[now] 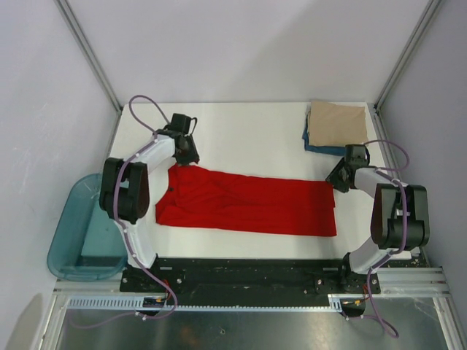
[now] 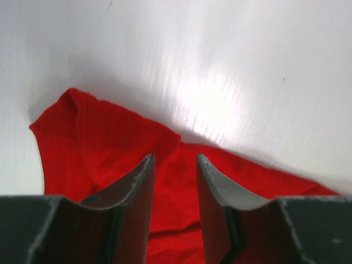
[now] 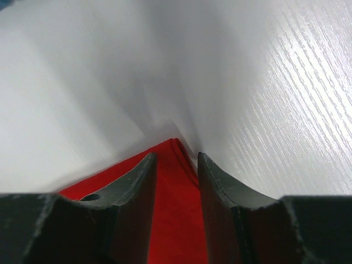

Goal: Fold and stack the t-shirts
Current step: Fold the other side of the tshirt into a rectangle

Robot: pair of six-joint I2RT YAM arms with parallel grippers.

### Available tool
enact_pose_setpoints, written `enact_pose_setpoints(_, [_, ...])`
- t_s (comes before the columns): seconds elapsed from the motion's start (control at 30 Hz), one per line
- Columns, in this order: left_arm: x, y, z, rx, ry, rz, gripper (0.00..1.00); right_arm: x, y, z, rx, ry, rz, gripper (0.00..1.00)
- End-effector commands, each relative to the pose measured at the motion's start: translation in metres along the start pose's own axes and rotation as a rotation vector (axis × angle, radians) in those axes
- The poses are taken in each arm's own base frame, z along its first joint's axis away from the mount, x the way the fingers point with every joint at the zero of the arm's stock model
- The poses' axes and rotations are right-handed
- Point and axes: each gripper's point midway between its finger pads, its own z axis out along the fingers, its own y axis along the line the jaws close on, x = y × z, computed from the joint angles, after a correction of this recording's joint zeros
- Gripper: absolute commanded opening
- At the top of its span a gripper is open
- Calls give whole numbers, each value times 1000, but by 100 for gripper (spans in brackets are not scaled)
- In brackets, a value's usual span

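A bright red t-shirt (image 1: 248, 205) lies across the middle of the table as a long folded band. My left gripper (image 1: 190, 156) hovers at its far left corner, open; the left wrist view shows the gripper (image 2: 175, 157) with its jaws apart over rumpled red cloth (image 2: 99, 143). My right gripper (image 1: 336, 180) is at the far right corner, open; in the right wrist view the gripper (image 3: 175, 155) has the shirt's corner (image 3: 173, 209) lying flat between its fingers. A folded tan t-shirt (image 1: 337, 124) rests on a folded dark blue one (image 1: 319, 149) at the back right.
A translucent teal tub (image 1: 82, 235) sits off the table's left edge beside the left arm's base. Metal frame posts (image 1: 87, 51) rise at the back corners. The black mounting rail (image 1: 241, 277) runs along the near edge.
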Motion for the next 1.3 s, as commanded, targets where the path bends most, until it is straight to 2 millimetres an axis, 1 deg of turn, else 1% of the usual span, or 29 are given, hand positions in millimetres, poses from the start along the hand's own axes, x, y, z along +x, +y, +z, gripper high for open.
enact_pose_setpoints(0.0, [-19,0,14,-43,-47,10,41,-21,12,2,-24,-60,-26,39])
enact_pose_setpoints(0.17, [-15,6,32,-76,-33,14,41,-19,11,5,-17,-51,-28,35])
enact_pose_setpoints(0.33, [-15,11,37,-107,-41,15,38,-17,10,6,-14,-45,-27,29])
enact_pose_setpoints(0.47, [-15,13,40,-115,-41,15,25,-16,9,6,-10,-41,-24,20])
enact_pose_setpoints(0.6, [-14,14,42,-121,-37,15,7,-17,8,6,-3,-42,-22,12])
enact_pose_setpoints(0.67, [-14,14,42,-125,-38,15,2,-17,7,5,0,-45,-21,8])
enact_pose_setpoints(0.73, [-16,15,42,-130,-45,13,0,-18,5,5,9,-47,-20,2])
enact_pose_setpoints(0.8, [-19,15,40,-134,-57,11,0,-19,2,3,20,-52,-17,1])
enact_pose_setpoints(1.03, [-35,16,31,-155,-109,5,0,-29,-10,-5,58,-81,6,0])
enact_pose_setpoints(1.27, [-43,12,28,-144,-127,7,0,-30,-16,-8,81,-82,13,0])
